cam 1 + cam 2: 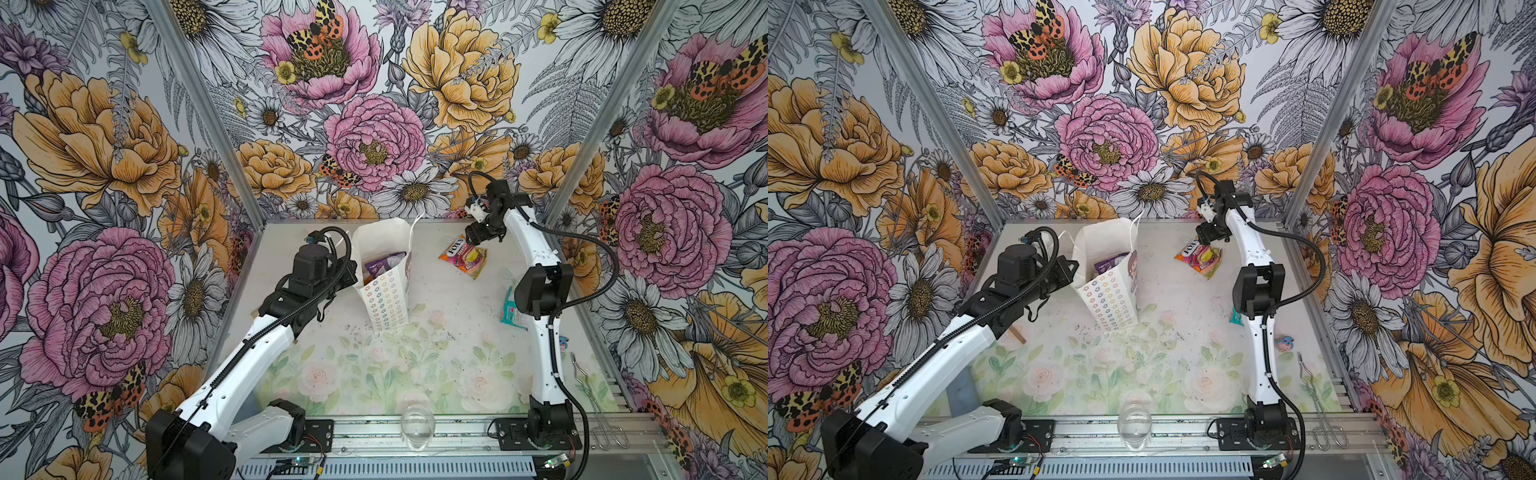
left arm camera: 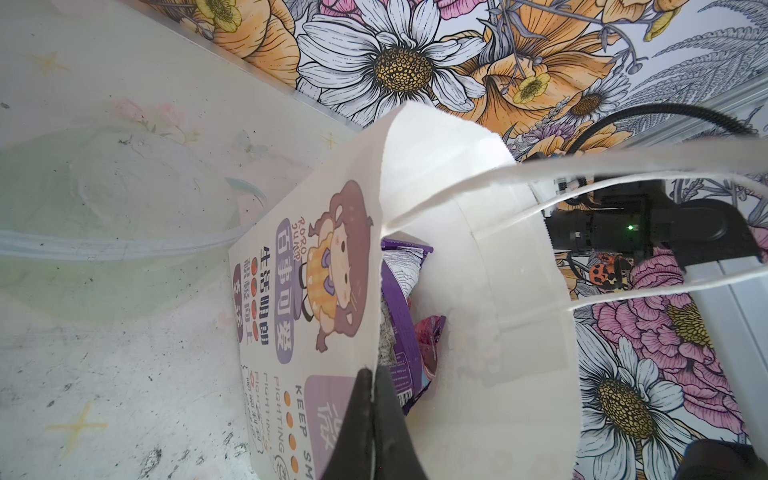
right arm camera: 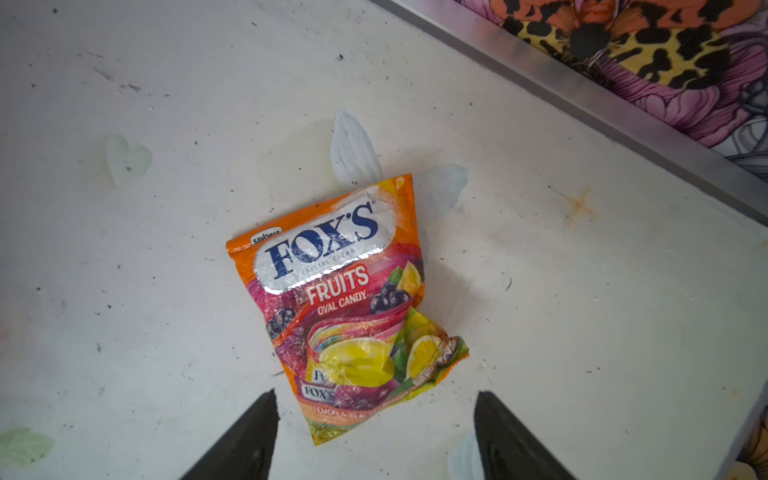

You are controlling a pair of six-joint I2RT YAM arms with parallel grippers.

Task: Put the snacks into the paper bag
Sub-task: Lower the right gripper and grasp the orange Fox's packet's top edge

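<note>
Glass [image 1: 418, 426] at front; paper bag [image 1: 388, 299] holds purple packet [image 1: 384, 264], left hand [image 2: 372, 374] pinching rim; right hand [image 3: 374, 395] spread.

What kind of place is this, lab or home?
Likely an enclosed robot test cell: floral-print wall panels box in a table, and the left arm and right arm are bolted to an aluminium rail at its front.

The right arm [image 1: 540, 291] hides most of the teal packet [image 1: 508, 311], at three o'clock from the paper bag [image 1: 384, 299], whose wall covers the purple packet [image 1: 384, 262] below
</note>
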